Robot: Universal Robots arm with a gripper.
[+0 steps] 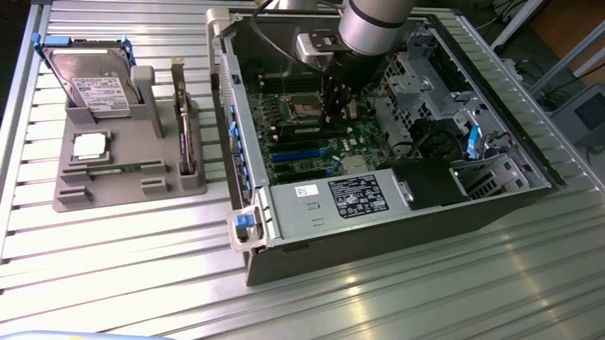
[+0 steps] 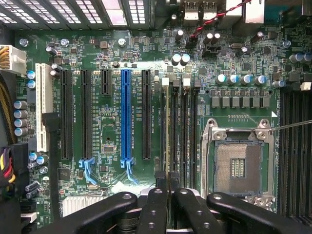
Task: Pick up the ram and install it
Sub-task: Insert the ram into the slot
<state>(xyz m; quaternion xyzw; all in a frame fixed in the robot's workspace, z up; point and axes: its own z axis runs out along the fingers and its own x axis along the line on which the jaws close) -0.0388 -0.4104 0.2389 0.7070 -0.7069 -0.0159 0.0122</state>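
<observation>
The gripper (image 2: 168, 195), fingers pinched narrow on the ram (image 2: 168, 141), holds the stick edge-on over the memory slots (image 2: 183, 131) beside the empty CPU socket (image 2: 239, 163), inside the open computer case (image 1: 312, 205). The risk, as I judge it, is misalignment: a tilted stick (or a notch off its key) could jam, bending contacts or slipping from the pinch onto the motherboard (image 2: 112, 122). A second ram stick (image 1: 118, 168) lies on the grey holder (image 1: 113, 188).

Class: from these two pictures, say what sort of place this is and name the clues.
Probably a lab bench for robotic computer assembly: an open computer case on a ribbed metal table, a grey fixture holding a hard drive, and a robot arm reaching inside.
</observation>
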